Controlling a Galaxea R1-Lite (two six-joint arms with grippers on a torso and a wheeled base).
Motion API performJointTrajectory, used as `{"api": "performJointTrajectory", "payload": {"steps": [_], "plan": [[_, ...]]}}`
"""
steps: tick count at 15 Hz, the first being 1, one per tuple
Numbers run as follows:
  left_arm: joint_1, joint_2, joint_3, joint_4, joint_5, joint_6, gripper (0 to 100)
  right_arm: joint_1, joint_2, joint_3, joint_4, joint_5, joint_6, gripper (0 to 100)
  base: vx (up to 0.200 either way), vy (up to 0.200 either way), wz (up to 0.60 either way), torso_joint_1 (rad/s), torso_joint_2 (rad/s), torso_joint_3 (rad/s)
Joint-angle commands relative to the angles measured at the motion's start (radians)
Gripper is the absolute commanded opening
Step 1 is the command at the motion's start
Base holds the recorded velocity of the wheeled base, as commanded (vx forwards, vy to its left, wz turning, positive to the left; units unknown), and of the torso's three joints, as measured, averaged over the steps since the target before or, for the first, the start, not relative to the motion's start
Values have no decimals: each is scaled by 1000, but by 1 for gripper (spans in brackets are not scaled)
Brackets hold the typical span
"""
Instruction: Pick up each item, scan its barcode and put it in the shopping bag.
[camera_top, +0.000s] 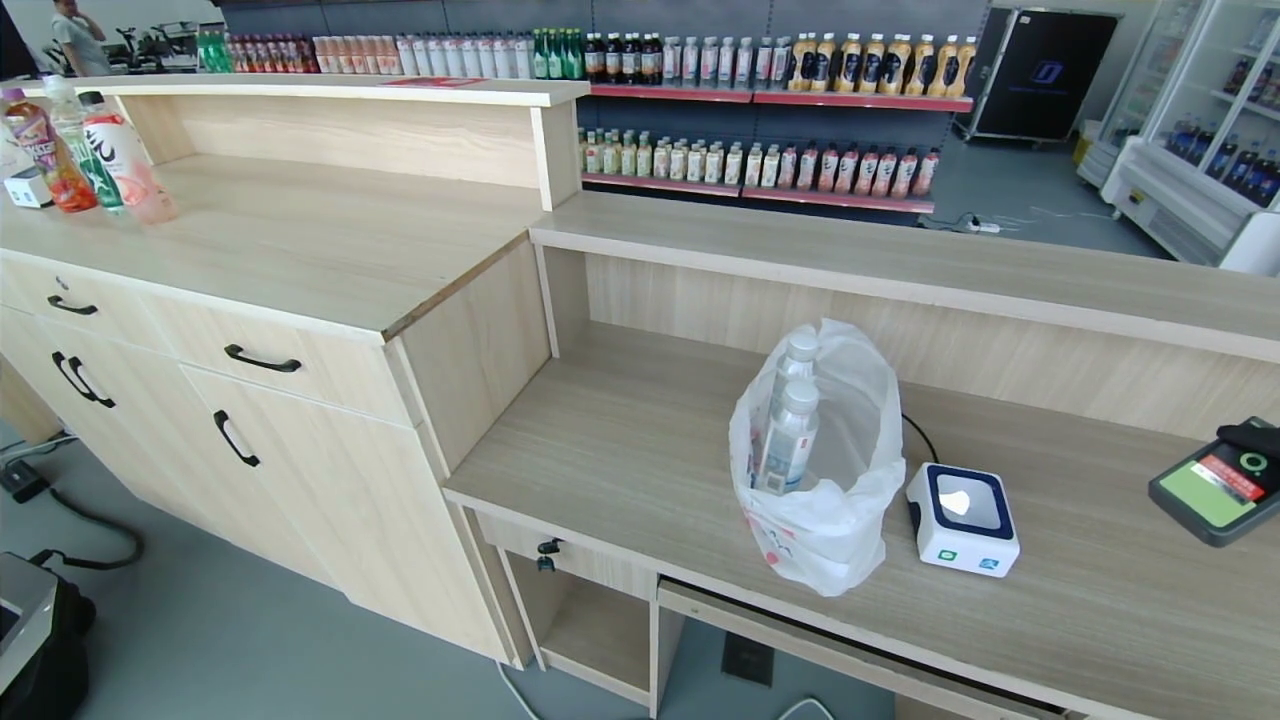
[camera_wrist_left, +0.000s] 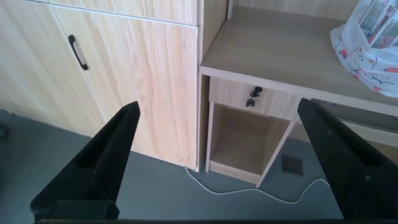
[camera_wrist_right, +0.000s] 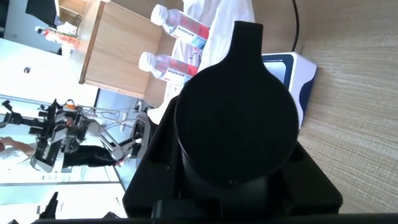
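The white plastic shopping bag (camera_top: 850, 540) is holding two clear bottles (camera_top: 790, 430), so fetching one of the three colourful bottles (camera_top: 90, 150) is probably coming next. The left gripper (camera_wrist_left: 217, 106) is showing its fingers (camera_wrist_left: 99, 168) apart; the right gripper (camera_wrist_right: 236, 112) seems closed on a black object.

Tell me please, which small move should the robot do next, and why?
Probably move the left pincer toward the three bottles on the upper counter: it hangs open and empty, high before the cabinet, and the shopping bag beside the scanner already holds two bottles.

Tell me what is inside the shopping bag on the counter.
Two clear bottles with white caps stand inside the shopping bag, one behind the other. Their bases, and anything lying at the bottom, are hidden by the bag's crumpled wall.
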Motion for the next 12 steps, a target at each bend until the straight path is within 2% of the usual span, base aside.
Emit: {"api": "performJointTrajectory", "payload": {"steps": [1, 7, 12], "plan": [[0, 2, 0, 0, 0, 0, 100, 18, 19, 4, 1, 1, 0, 0, 0, 0, 0, 0, 0, 0], [0, 2, 0, 0, 1, 0, 100, 70, 58, -4, -2, -1, -41, 0, 0, 0, 0, 0, 0, 0], [0, 2, 0, 0, 1, 2, 100, 75, 82, -24, -3, -1, -44, 0, 0, 0, 0, 0, 0, 0]]}}
